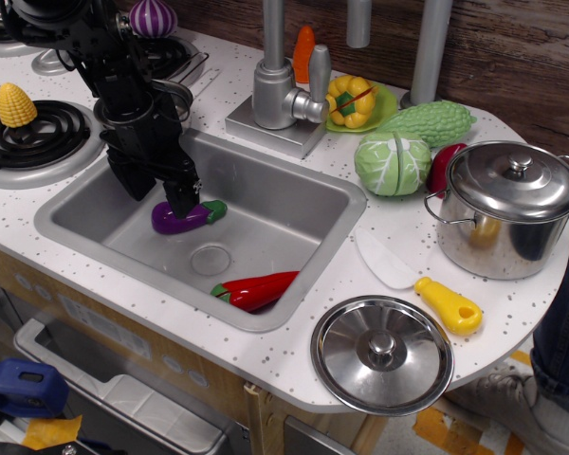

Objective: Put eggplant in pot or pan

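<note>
The purple eggplant point(175, 219) with a green stem cap lies on the floor of the grey sink point(294, 194), at its back left. My black gripper point(161, 192) reaches down into the sink right over it, jaws apart. One fingertip point(184, 197) touches the eggplant's top and the other hangs just to its left. A steel pot point(507, 213) with its lid on stands on the counter at the far right. A small steel pan point(178, 93) is partly hidden behind my arm, at the sink's back left.
A red pepper point(256, 289) lies at the sink's front. A loose lid point(381, 354), a yellow-handled knife point(449, 304), a cabbage point(394, 163), a green gourd point(427, 121) and the faucet point(275, 95) crowd the right and back. Corn point(16, 104) sits on the left burner and a striped onion point(152, 17) behind it.
</note>
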### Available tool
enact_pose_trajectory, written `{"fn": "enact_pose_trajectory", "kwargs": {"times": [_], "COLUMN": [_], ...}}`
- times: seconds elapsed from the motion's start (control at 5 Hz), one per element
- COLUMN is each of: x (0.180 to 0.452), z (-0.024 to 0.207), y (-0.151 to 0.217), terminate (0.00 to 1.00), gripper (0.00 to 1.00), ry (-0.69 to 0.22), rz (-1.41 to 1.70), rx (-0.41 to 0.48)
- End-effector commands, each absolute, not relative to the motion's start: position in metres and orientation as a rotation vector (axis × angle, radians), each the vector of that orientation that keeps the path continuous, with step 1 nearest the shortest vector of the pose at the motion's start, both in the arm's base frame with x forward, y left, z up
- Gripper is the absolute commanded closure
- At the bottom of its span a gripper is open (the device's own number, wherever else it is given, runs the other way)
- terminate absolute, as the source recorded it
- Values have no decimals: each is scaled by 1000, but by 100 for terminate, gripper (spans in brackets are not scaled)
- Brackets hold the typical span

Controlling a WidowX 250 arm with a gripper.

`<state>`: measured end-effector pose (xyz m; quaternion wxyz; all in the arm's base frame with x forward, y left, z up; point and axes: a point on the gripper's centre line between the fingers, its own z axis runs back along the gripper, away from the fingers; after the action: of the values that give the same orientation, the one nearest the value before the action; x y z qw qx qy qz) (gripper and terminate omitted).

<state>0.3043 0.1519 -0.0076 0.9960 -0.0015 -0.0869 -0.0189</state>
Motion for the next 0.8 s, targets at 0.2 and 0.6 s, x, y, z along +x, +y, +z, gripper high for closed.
{"fn": "enact_pose_trajectory", "kwargs": {"times": [0.2, 0.6], "x": [314, 333], "z": [-10, -19], "y": [153, 154], "terminate": [0, 0], "gripper": [0, 0], "ry": [-183, -250], "rz": [-177, -359], "rx": [56, 103]}}
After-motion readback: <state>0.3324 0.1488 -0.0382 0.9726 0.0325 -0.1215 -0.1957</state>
